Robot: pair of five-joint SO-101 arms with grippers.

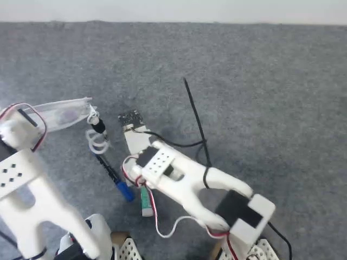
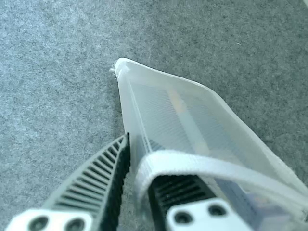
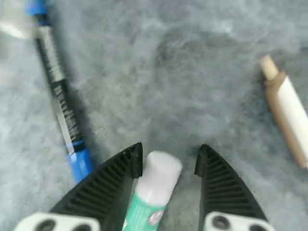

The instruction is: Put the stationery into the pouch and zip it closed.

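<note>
Right fingers are spread and straddle the cap end of the glue stick, which lies flat on the surface. It isn't centred: it sits hard against one finger, with a clear gap to the other.

For this grasp:
- Shift sideways to centre the stick before you close. Otherwise the far finger will probably roll or skew it.
- Reach further along the body. The white cap looks smooth and rounded, so my guess is it slips. The green barrel should grip better.
- Close slowly, then lift straight up.

The blue pen lies near the glue stick on one side. The tan-and-white stick is further off on the other. Watch that the finger on the pen's side doesn't nudge the pen as you go down.

Left fingers are pinching the pouch by one edge. In the high view it's at the left and looks held up off the surface, well apart from the glue stick. I can't tell how far its mouth gapes, so check that before you carry the stick over. Aim cap-first along the pouch's length.
</note>
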